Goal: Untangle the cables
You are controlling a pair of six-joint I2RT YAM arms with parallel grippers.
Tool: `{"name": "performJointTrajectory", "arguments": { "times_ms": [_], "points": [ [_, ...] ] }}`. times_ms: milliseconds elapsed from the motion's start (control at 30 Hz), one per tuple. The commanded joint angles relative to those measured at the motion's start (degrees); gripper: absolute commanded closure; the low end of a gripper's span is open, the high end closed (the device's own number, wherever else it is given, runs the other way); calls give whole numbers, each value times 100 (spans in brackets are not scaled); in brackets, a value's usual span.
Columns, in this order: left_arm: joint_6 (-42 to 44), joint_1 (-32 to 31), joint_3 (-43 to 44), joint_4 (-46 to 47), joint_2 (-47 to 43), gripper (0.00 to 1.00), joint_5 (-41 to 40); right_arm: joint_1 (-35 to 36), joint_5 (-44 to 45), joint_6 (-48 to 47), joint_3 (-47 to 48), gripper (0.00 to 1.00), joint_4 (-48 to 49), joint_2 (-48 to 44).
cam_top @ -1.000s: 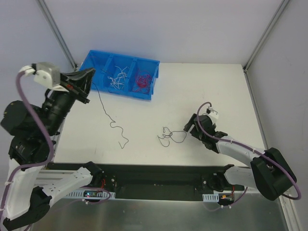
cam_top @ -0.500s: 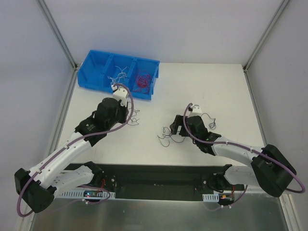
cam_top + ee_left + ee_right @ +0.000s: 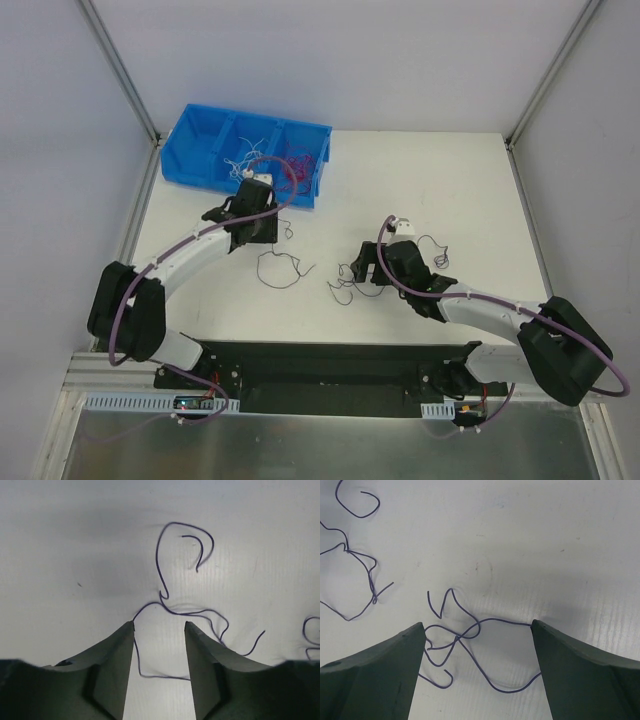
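1. In the left wrist view the left fingers (image 3: 112, 660) are seen standing partly apart, with nothing pinched. A single dark purple wire (image 3: 175, 612) lies flat on the worktop (image 3: 75, 540). One stretch of it runs between the tips, and the rest curls off toward 12 and 3 o'clock.
2. The right fingers (image 3: 385, 665) are spread wide and grip nothing. A small knot of purple wire (image 3: 457, 637) lies on the worktop between them. Its crossings are bunched toward the 9 o'clock finger, and one long arc sweeps out to the 3 o'clock finger.
3. A further purple wire (image 3: 350, 580) is seen at 10 o'clock in the right wrist view, apart from the knot.
4. From above, a blue bin (image 3: 190, 172) is found at 11 o'clock on the worktop. White wires (image 3: 245, 155) lie in its middle compartment and red wires (image 3: 298, 168) in its right one.
5. The wires are judged to be almost weightless, soft yet springy. Their curls are likely to be kept when they are released, and they can be expected to slide on the smooth worktop when nudged. Little harm from a firm pinch is expected, but a hard pull may tighten a crossing.
6. Hold is best taken on a free end or an outer loop, well clear of the crossings. The tips should be pressed down to the worktop so that the hair-thin strand is not missed. For the knot, the long arc toward 3 o'clock is judged the easiest place.
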Motion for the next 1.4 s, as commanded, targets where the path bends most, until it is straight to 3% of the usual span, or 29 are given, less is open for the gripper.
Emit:
{"name": "performJointTrajectory", "arguments": {
  "times_ms": [0,100,233,367,467,600,833,967,1067,1233,1367],
  "points": [
    [-512,222,458,38,513,42,683,-9,-117,-108,123,11,248,-36],
    [-636,222,660,38,891,23,903,-9,-144,-117,79,11,257,-97],
    [-829,213,591,91,1059,14,1097,-9,-197,-135,44,10,283,-132],
    [-558,213,485,354,1278,13,1350,-18,-232,-135,-26,10,353,-194],
    [-364,187,643,355,1647,19,1825,-35,-267,-135,-35,10,371,-194],
    [-127,-68,626,329,1911,23,1607,-53,-302,-135,-44,10,397,-212],
    [-117,-270,275,82,1807,48,1195,-70,-364,-143,-79,10,415,-238],
    [-144,-288,81,65,1578,81,1009,-70,-381,-135,-62,10,432,-212],
    [-144,-288,19,47,1236,99,772,-70,-399,-135,-62,10,424,-203],
    [321,-175,98,21,586,100,499,-79,-399,-117,-79,10,424,-220],
    [287,343,195,21,58,100,1042,-79,-416,-117,-70,10,424,-203]
  ]
}}
